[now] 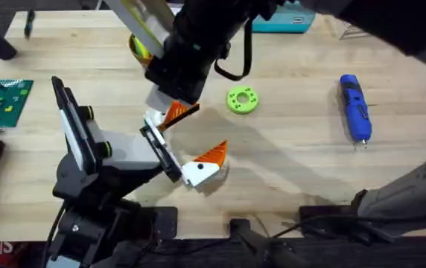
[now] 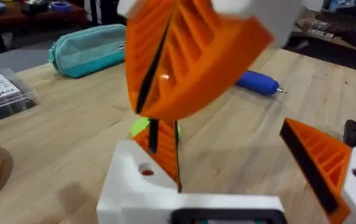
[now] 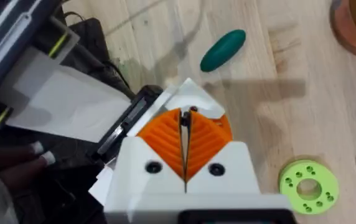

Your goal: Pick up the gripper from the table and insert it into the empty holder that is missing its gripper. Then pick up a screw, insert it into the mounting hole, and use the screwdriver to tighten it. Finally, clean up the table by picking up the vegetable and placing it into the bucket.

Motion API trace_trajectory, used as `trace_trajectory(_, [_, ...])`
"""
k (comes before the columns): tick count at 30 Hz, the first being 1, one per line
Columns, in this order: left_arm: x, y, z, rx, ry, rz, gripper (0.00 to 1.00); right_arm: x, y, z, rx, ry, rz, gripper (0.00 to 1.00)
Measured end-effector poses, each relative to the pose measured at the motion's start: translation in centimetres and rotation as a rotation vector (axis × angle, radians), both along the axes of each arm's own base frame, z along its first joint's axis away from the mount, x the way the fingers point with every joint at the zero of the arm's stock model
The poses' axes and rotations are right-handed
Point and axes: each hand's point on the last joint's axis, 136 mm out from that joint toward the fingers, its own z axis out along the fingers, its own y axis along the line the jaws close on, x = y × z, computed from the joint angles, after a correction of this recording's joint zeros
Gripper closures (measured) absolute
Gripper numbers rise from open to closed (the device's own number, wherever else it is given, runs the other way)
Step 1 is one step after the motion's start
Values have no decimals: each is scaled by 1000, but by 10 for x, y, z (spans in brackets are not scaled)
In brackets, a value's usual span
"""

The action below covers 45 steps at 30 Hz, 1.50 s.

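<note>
Two orange pads [image 3: 165, 134] of the right gripper [image 3: 185, 121] are pressed flat together, with just a thin dark seam between them. The white base of the loose finger piece, the gripper [image 3: 193, 96], sits just past their tips. I cannot tell whether the pads nip an edge of its orange tip. The left gripper [image 2: 163, 152], close beside the right one, is spread open.

Judging by this, the first step is in hand: seating the piece in the holder [image 1: 159, 152]. The holder is the empty finger mount on my left arm [image 1: 79, 149], which stands at the near left corner of the tabletop [image 1: 295, 171]. The piece's base lies right against the holder's upper end, touching it or very nearly. The matching finger [image 1: 202, 167] is mounted just beside it, toward the near edge.

The next move probably calls for squaring the base to the mount and sliding it home without tilting, since a skewed entry could jam.

Farther out, a green ring [image 1: 242, 100] lies near the middle of the tabletop. The screwdriver [image 1: 354, 106] lies untouched toward the right edge, and the vegetable [image 3: 223, 50] rests well apart on bare wood. The screw, the tightening and the clean-up are not yet done.
</note>
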Motion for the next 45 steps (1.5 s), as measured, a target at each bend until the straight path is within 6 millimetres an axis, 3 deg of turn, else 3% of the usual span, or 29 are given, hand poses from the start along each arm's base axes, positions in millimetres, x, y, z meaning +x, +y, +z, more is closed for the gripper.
trace_trajectory(29, [0, 0, 0, 0, 1, 0, 12, 7, 2, -23, -55, 7, -5, 993])
trace_trajectory(45, [0, 0, 0, 0, 2, 0, 12, 6, 1, -24, -59, 10, -5, 995])
